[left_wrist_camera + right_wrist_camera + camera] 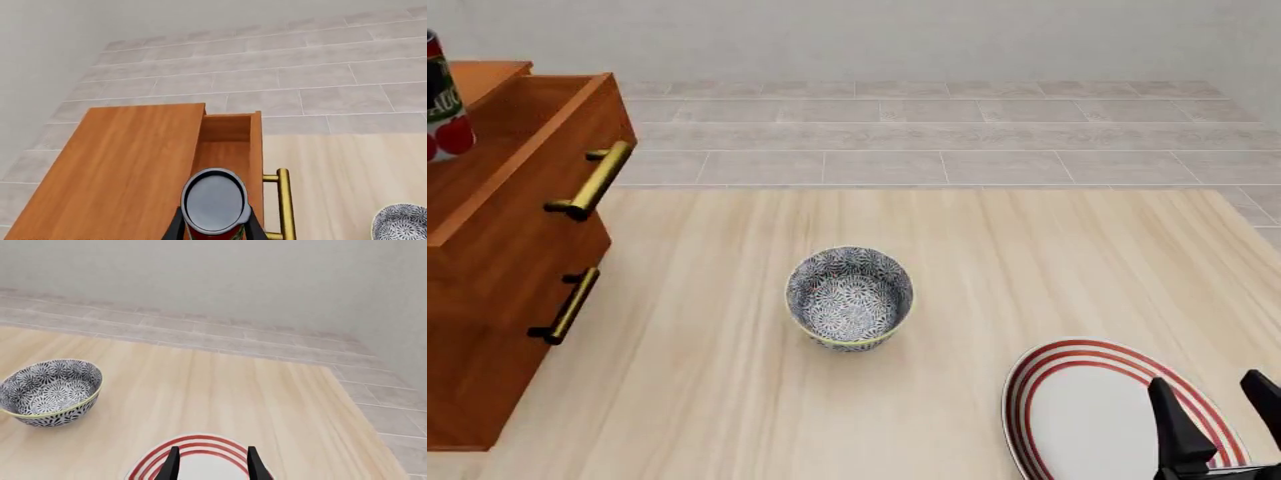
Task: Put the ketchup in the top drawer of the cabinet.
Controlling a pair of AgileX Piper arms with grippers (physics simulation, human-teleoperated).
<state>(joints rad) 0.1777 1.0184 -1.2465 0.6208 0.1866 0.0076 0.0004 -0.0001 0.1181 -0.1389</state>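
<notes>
My left pincer (215,231) is gripping the ketchup (215,202) over the top drawer (230,145), risking clipping its front on release

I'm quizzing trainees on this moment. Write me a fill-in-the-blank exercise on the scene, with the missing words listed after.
1. The left hand grips the ketchup above the open ____ drawer of the cabinet.
2. The patterned bowl stands on the table and holds ____.
3. The right hand hovers, fingers apart, over the ____-striped plate.
4. Each drawer's bar handle is coloured ____.

Missing words: top; nothing; red; brass
</notes>
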